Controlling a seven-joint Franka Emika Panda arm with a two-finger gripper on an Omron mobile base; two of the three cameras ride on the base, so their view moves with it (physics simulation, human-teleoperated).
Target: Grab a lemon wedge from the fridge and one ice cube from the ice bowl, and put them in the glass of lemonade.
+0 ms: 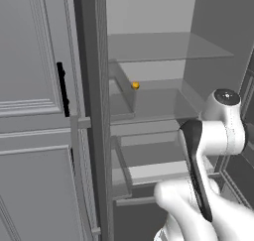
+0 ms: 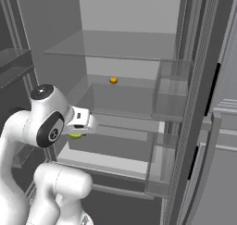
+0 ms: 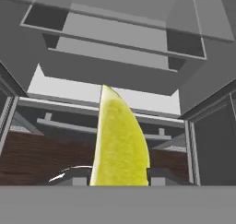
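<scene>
The fridge (image 1: 149, 106) stands open in front of me, its pale grey shelves (image 2: 125, 99) in view. My gripper (image 2: 78, 132) hangs before the lower shelves, shut on the lemon wedge (image 2: 75, 136), which peeks out yellow-green under the hand. The hand view has the lemon wedge (image 3: 120, 144) standing tall and pointed between the fingers of the gripper (image 3: 120, 177), whose tips are mostly hidden behind it. The ice bowl, the ice cube and the glass of lemonade are out of view.
A small round orange item (image 1: 135, 86) lies at the back of the middle shelf (image 2: 113, 80). Panelled grey cabinets with black handles (image 1: 61, 89) flank the fridge. A clear door bin (image 2: 171, 96) juts out at the right. Brown floor (image 3: 41, 161) lies below.
</scene>
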